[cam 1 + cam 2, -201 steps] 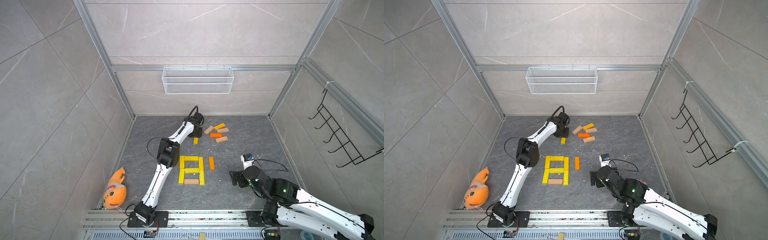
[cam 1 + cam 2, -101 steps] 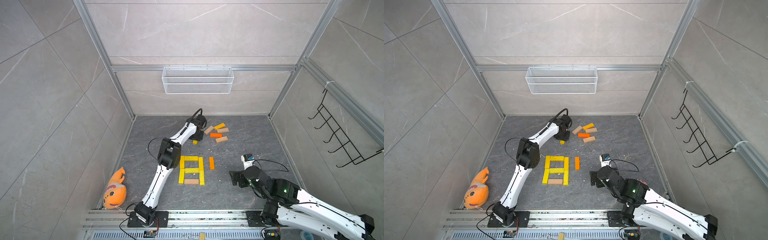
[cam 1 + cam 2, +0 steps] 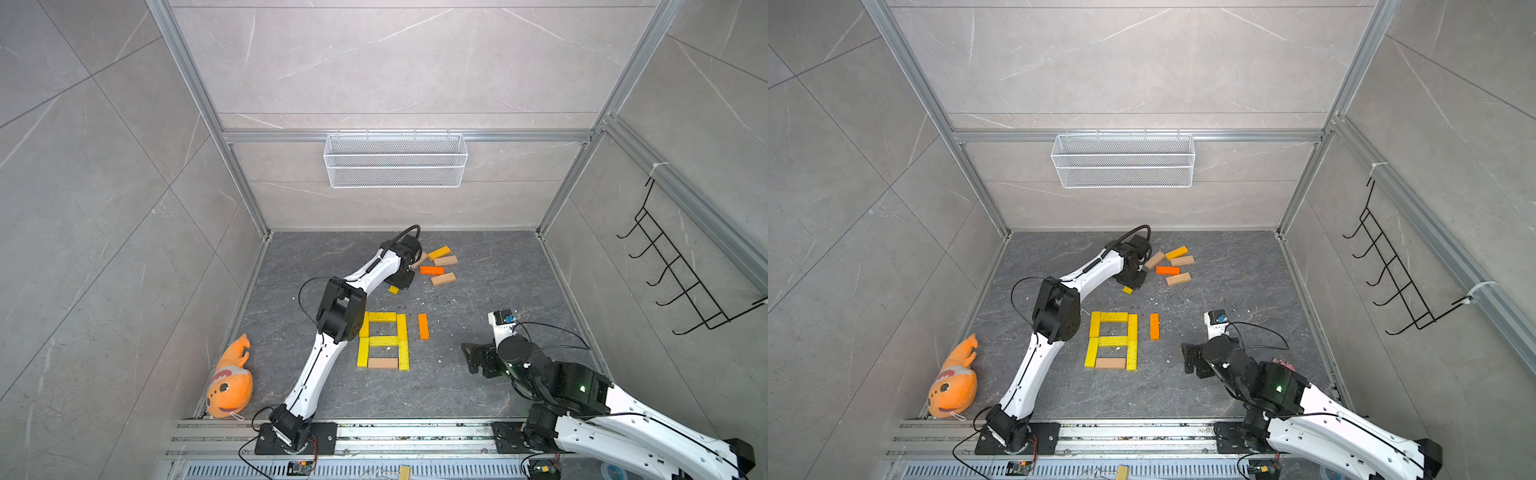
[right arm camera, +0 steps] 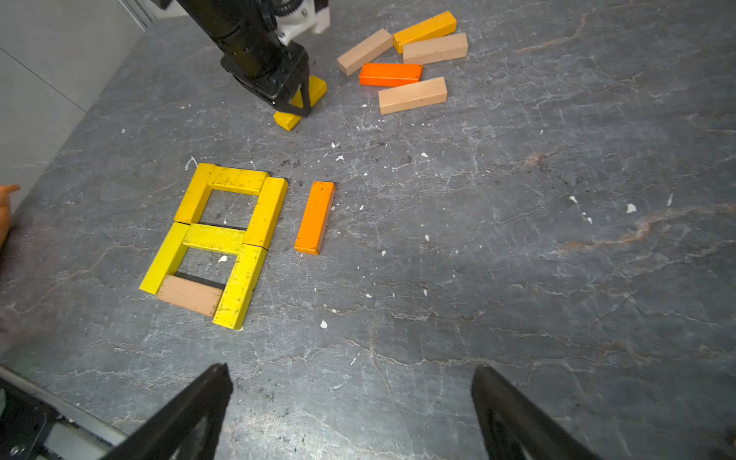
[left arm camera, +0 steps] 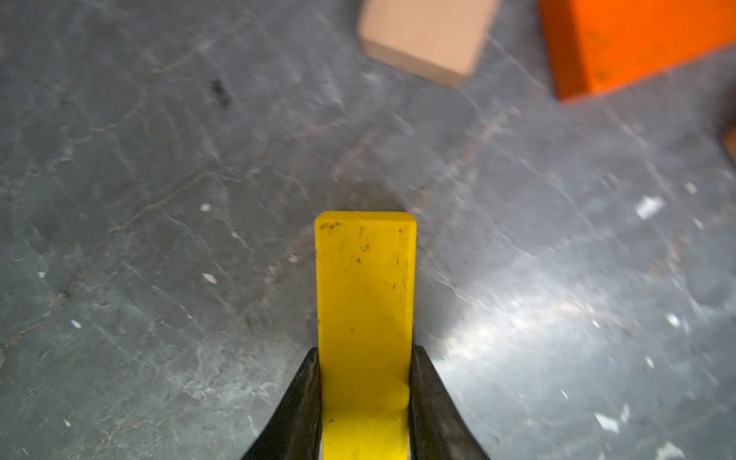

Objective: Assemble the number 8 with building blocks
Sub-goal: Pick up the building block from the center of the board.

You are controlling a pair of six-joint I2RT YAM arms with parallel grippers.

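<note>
My left gripper [image 5: 364, 350] is shut on a yellow building block [image 5: 364, 278], which sticks out past both fingertips just over the grey floor. In both top views that gripper [image 3: 402, 283] [image 3: 1133, 283] is at the back, next to a loose pile of tan, orange and yellow blocks [image 3: 438, 266] [image 4: 402, 67]. Mid-floor lies a figure of yellow blocks with a tan bottom bar [image 3: 383, 340] [image 4: 217, 239]. An orange block [image 3: 423, 326] [image 4: 316, 217] lies along its right side. My right gripper [image 4: 350, 374] [image 3: 473, 359] is open and holds nothing, to the right of the figure.
An orange plush fish [image 3: 230, 382] lies by the left wall. A white wire basket [image 3: 395, 160] hangs on the back wall, and a black hook rack [image 3: 681, 282] on the right wall. Metal rails [image 3: 395, 432] run along the front edge. White crumbs dot the floor.
The left gripper's jaws have come together on the yellow block, and the gripper has shifted slightly toward the front. The right arm has shifted slightly to the right.
</note>
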